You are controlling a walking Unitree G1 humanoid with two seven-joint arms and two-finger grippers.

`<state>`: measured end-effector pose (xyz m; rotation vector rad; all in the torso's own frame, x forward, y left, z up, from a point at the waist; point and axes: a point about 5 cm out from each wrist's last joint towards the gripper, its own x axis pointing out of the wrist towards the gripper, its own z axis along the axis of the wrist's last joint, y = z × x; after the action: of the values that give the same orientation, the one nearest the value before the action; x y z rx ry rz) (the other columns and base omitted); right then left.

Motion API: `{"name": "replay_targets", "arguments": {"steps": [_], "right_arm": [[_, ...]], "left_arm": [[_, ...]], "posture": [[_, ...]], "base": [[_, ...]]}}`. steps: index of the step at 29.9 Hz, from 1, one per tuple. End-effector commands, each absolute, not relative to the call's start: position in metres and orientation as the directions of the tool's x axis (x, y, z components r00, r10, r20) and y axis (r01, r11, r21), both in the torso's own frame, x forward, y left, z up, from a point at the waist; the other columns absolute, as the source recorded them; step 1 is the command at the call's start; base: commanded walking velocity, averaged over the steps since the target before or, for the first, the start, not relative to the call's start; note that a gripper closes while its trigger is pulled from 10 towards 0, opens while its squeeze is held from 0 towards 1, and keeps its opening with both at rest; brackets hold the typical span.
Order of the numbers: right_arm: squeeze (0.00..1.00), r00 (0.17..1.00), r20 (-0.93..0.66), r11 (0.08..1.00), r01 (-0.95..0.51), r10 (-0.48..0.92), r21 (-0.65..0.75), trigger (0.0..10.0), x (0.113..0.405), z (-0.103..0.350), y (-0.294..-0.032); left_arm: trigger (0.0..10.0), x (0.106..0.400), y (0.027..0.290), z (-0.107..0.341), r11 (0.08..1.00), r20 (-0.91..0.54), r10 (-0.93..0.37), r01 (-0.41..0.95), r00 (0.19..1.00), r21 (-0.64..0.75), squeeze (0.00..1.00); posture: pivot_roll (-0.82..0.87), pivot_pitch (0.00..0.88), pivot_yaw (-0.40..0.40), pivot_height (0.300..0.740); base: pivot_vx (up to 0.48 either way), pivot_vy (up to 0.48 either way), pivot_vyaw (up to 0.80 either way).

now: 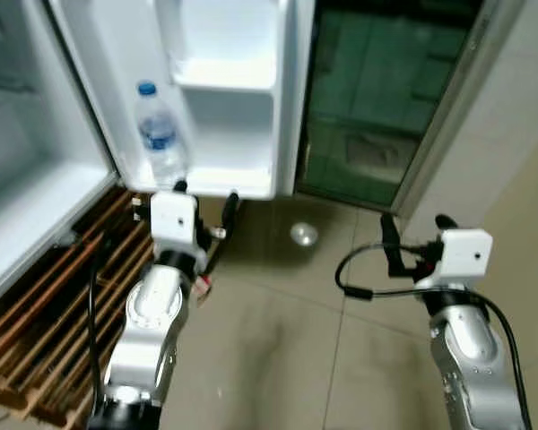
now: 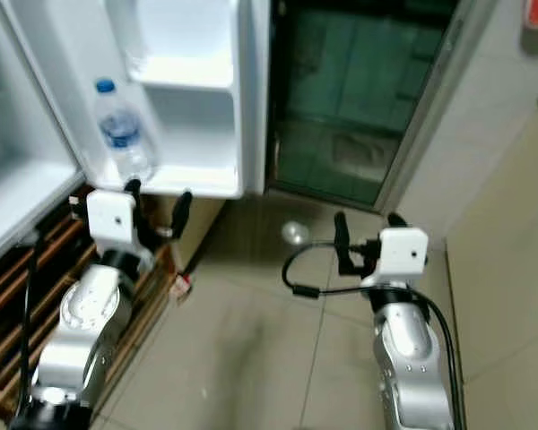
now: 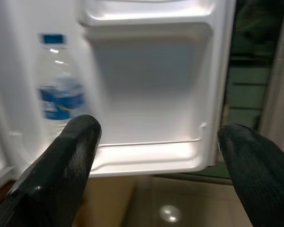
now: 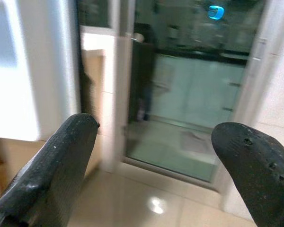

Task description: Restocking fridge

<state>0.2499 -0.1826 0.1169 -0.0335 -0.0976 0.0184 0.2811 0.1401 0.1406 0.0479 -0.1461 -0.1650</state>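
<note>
From the head views, one water bottle [image 1: 160, 134] already stood in the lowest shelf [image 1: 222, 179] of the open fridge door, just above and ahead of the left gripper [image 1: 205, 199], which was spread open and empty. The right gripper [image 2: 368, 226], also open and empty, was held out over the tiled floor [image 1: 278, 340], well apart from the door.

In the left wrist view, the bottle sat just beyond one of the fingers [image 3: 61, 165], the shelf space beside it unfilled. More stocking probably remained.

In the right wrist view, a glass door [image 4: 194, 109] lay ahead between the spread fingers.

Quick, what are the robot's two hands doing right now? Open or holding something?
Left gripper: open, holding nothing, just in front of the fridge door shelf near the water bottle.
Right gripper: open, holding nothing, over the floor.
</note>
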Motion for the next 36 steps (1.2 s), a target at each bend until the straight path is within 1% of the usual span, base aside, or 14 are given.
{"name": "replay_targets", "arguments": {"steps": [1, 2, 9, 15, 21, 26, 32, 36], "right_arm": [[0.0, 0.994, 0.112, 0.999, -0.014, 0.02, -0.047, 10.0, 0.252, 0.12, -0.185], [0.0, 0.994, 0.112, 0.999, -0.014, 0.02, -0.047, 10.0, 0.252, 0.12, -0.185], [0.0, 0.993, 0.107, 0.997, -0.045, 0.051, -0.06, 10.0, 0.252, 0.118, -0.18], [0.0, 0.985, 0.109, 0.988, -0.125, 0.134, -0.087, 10.0, 0.248, 0.118, -0.168], [0.0, 0.987, 0.095, 0.988, -0.121, 0.13, -0.096, 10.0, 0.246, 0.116, -0.172], [0.0, 0.987, 0.094, 0.988, -0.122, 0.131, -0.096, 10.0, 0.246, 0.115, -0.173], [0.0, 0.985, 0.103, 0.987, -0.126, 0.136, -0.099, 10.0, 0.246, 0.117, -0.172], [0.0, 0.99, 0.103, 0.992, -0.086, 0.096, -0.094, 10.0, 0.249, 0.117, -0.176]], "left_arm": [[10.0, 0.283, 0.137, 0.144, 0.983, 0.16, -0.179, 0.171, 0.971, 0.066, 0.0], [10.0, 0.283, 0.137, 0.144, 0.983, 0.16, -0.179, 0.171, 0.971, 0.066, 0.0], [10.0, 0.284, 0.14, 0.143, 0.987, 0.154, -0.149, 0.137, 0.977, 0.088, 0.0], [10.0, 0.288, 0.142, 0.139, 0.989, 0.131, -0.123, 0.111, 0.984, 0.093, 0.0], [10.0, 0.289, 0.139, 0.137, 0.987, 0.123, -0.116, 0.101, 0.986, 0.122, 0.0], [10.0, 0.291, 0.138, 0.138, 0.987, 0.124, -0.123, 0.109, 0.985, 0.117, 0.0], [10.0, 0.29, 0.139, 0.139, 0.991, 0.127, -0.109, 0.099, 0.986, 0.088, 0.0], [10.0, 0.296, 0.15, 0.136, 0.99, 0.108, -0.031, 0.016, 0.994, 0.142, 0.0]], "posture": [[-0.13, 0.0, 0.0, 0.74], [-0.13, 0.0, 0.0, 0.74], [-0.12, 0.0, 0.003, 0.74], [-0.12, 0.0, 0.001, 0.74], [-0.13, 0.0, -0.002, 0.74], [-0.13, 0.0, -0.002, 0.74], [-0.13, 0.0, 0.001, 0.74], [-0.13, 0.0, 0.008, 0.74]], "base": [[0.0, -0.48, 0.8], [0.0, -0.48, 0.8], [0.0, 0.0, 0.8], [0.0, 0.0, 0.8], [0.0, 0.0, 0.79], [0.0, 0.0, 0.78], [0.166, -0.423, 0.76], [0.256, -0.402, 0.56]]}}
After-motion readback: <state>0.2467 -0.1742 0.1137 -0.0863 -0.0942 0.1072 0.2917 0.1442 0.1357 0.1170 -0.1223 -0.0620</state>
